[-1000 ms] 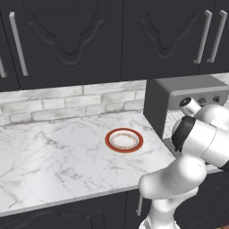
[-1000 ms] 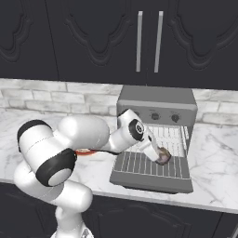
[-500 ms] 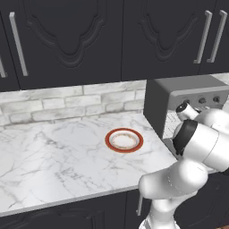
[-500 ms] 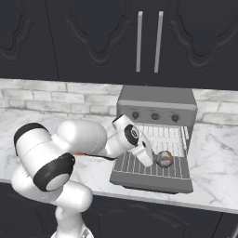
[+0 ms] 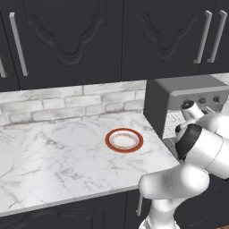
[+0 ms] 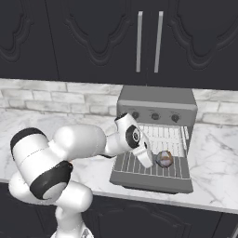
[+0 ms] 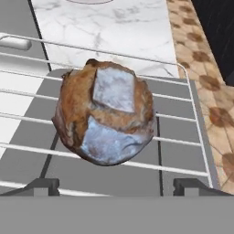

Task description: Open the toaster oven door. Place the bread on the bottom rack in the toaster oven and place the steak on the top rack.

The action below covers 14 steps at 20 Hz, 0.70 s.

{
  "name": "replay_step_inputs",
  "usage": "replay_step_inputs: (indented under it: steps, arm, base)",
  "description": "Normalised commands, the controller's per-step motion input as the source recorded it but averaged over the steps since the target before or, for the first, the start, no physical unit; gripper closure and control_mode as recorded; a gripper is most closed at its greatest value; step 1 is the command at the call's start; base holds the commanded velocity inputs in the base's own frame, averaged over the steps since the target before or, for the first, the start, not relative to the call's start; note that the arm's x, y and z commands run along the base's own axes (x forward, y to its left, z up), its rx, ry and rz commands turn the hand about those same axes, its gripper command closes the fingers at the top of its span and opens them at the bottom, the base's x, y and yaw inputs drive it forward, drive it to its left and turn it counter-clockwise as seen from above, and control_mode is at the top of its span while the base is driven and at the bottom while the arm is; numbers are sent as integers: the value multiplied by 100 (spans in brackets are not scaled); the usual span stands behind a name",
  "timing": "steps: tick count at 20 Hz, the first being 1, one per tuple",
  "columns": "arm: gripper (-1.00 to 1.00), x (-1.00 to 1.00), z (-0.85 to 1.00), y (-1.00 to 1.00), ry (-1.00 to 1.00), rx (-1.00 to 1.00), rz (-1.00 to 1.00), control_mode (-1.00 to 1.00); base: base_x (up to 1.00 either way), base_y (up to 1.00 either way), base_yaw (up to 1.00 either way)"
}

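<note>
- On the pulled-out wire rack (image 6: 153, 162) of the boxy matte grey toaster oven (image 6: 155, 104) sits the round, crusty brown bread (image 7: 104, 119) with pale floury patches, resting on the wires over the lowered flat grey toaster oven door (image 6: 151, 179).
- Door open and bread on a rack look done; judging by its height, this is the bottom rack.
- Left to do: the steak, and probably sliding the rack in.
- Nearby on the white marble table (image 5: 53, 156) stands a red-rimmed round plate (image 5: 124, 140).
- Being nearly round, the loaf has no clear long axis; its scored top faces up.
- Beside the bread, the jaws (image 6: 148, 160) stand wide and hold nothing.
</note>
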Motion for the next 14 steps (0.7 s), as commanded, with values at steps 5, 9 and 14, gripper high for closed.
replay_step_inputs:
  steps: [5,9,14]
  arm:
    - [-100,-34,17,0,3,14,21,-100]
    - [-100,-32,29,-1,11,22,27,-100]
    - [-100,-36,35,-1,5,22,30,-100]
  base:
    - [0,0,0]
    - [0,0,0]
    - [0,0,0]
